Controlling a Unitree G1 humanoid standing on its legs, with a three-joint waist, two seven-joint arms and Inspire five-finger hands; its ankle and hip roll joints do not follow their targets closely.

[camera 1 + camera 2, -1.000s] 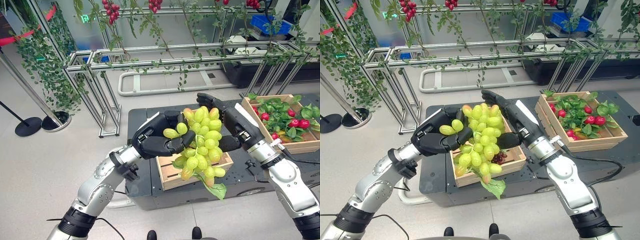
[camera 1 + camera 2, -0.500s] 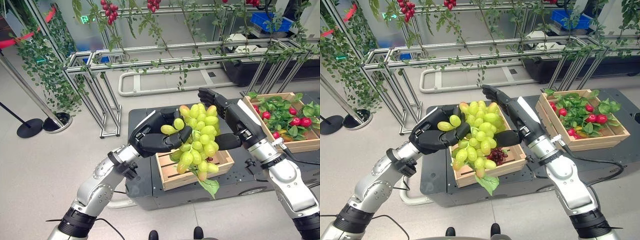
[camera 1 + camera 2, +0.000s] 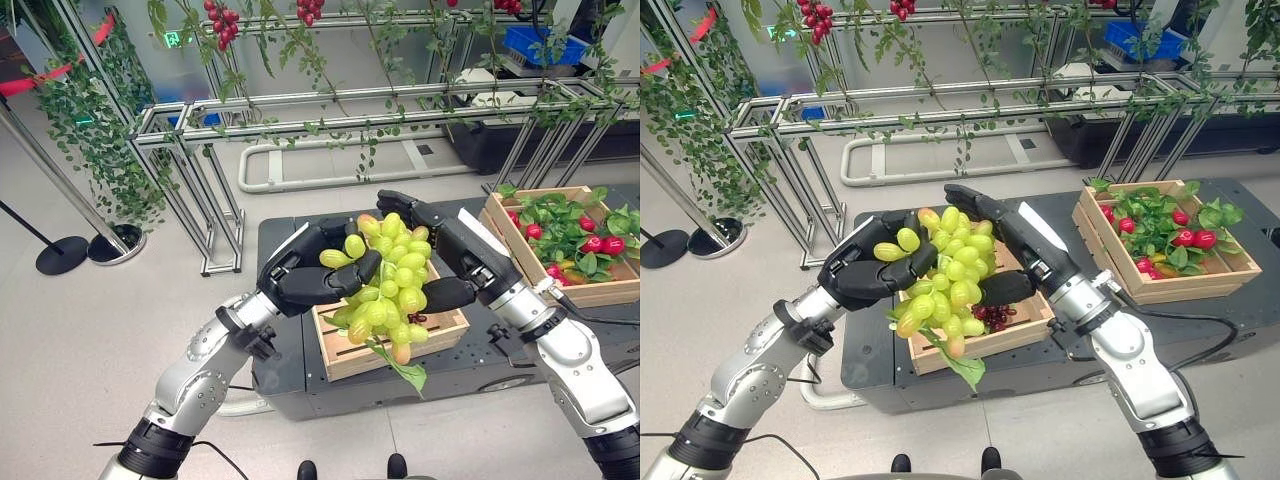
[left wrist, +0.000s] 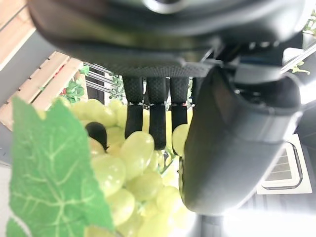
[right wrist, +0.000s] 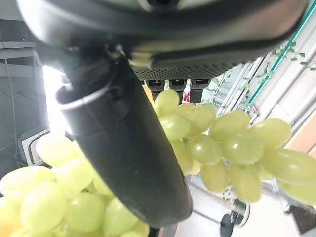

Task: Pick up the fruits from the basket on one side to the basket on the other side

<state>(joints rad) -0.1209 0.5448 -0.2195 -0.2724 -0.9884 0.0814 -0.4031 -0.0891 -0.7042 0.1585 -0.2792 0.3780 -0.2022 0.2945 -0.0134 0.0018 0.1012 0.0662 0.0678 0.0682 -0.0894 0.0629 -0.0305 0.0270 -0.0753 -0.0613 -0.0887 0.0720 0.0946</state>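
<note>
A bunch of green grapes with a green leaf hangs between both hands above the middle wooden basket. My left hand curls its fingers and thumb round the bunch's left side. From the right, my right hand cups the bunch, fingers over its top and thumb at its right side. Dark red grapes lie in that middle basket. A second wooden basket at the right holds leaves and red fruits. Both wrist views show grapes against the fingers.
Both baskets rest on a dark low platform. Behind it stand metal frames hung with green vines and red berries. A stanchion base sits on the floor at the left.
The grape bunch has moved slightly left over the middle basket, held by both hands. My right hand has reached further over its top.
</note>
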